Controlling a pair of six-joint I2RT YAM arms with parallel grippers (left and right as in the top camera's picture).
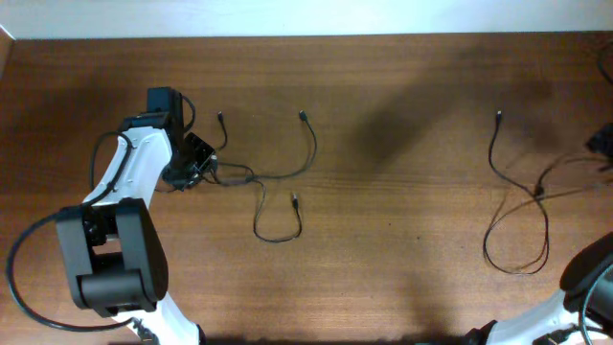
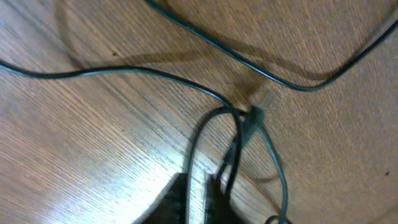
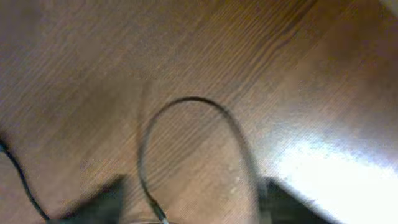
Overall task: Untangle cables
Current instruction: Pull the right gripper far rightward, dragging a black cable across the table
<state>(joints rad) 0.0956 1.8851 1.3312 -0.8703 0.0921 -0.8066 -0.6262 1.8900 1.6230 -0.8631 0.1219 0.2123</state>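
Robot lab workstation: wooden table (image 1: 402, 220), left arm (image 1: 129, 177), right arm (image 1: 586, 278) mounted at edge.

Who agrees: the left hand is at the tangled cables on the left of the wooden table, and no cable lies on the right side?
Not quite. The left hand is at the tangled cables on the wooden table, but the overhead view shows another cable looped on the right side.
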